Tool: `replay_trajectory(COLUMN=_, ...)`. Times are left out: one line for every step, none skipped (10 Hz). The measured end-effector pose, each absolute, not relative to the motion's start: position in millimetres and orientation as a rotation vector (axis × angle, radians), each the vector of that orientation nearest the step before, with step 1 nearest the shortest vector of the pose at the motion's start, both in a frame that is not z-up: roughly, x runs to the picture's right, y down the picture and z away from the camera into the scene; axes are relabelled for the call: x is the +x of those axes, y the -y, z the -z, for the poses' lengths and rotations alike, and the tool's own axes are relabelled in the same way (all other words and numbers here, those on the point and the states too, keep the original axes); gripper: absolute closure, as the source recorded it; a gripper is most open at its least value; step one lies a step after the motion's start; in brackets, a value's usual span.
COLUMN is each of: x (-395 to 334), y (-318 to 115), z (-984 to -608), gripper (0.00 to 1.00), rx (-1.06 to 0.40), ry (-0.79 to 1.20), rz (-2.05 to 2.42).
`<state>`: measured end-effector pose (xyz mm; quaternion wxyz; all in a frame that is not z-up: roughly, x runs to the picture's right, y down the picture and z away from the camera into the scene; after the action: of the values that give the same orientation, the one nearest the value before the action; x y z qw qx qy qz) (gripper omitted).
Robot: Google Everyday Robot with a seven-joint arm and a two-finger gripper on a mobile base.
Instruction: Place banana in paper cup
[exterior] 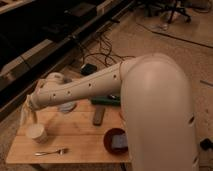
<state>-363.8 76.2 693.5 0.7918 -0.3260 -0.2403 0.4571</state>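
Arm (85, 90): one, pale and perforated. It reaches from the bulky shoulder on the right across to the left end of the scene, and it is the only limb, so there is no choice of which is nearer.
Worktop (80, 131): one wooden top that carries everything else.
Bowl (108, 136): one, dark red, at the near right, well apart from the move. It holds something grey-blue that I cannot make out.
Paper cup (37, 133): one, cream-white and upright with its mouth open, at the near left of the worktop.
Bar (99, 116): one, flat and dark grey, in the middle.
Fork (50, 151): one, lying near the front edge, to the right of the cup.
End effector (30, 111): one, at the far left, just above the cup and a little to its left. It is closed around the banana.
Banana (27, 116): one pale strip hanging from the end effector with its long axis near vertical. Its lower tip is near the cup's left rim (I cannot tell whether it is touching).
Relation: the cup mouth lies below and slightly right of the banana, so I judge a small shift right is needed before letting go.
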Motion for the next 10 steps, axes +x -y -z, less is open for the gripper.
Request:
replay_trajectory(x=-360, y=-78, z=-693, gripper=1.00, rx=-0.696, ry=0.511, rz=-0.977)
replay_trajectory(x=-357, y=-80, z=-693, gripper=1.00, rx=-0.689, ry=0.506, rz=-0.975)
replay_trajectory(x=-356, y=-81, z=-693, gripper=1.00, rx=-0.682, ry=0.505, rz=-0.975)
replay_trajectory(x=-354, y=-80, z=-693, gripper=1.00, rx=-0.673, ry=0.504, rz=-0.979)
replay_trajectory(x=-352, y=-78, z=-695, gripper=1.00, rx=-0.664, ry=0.502, rz=-0.985)
replay_trajectory(x=-350, y=-76, z=-695, gripper=1.00, rx=-0.658, ry=0.501, rz=-0.991)
replay_trajectory(x=-349, y=-75, z=-696, gripper=1.00, rx=-0.654, ry=0.499, rz=-0.993)
replay_trajectory(x=-350, y=-75, z=-697, gripper=1.00, rx=-0.654, ry=0.497, rz=-0.993)
replay_trajectory(x=-351, y=-77, z=-697, gripper=1.00, rx=-0.659, ry=0.494, rz=-0.988)
replay_trajectory(x=-353, y=-79, z=-697, gripper=1.00, rx=-0.663, ry=0.494, rz=-0.982)
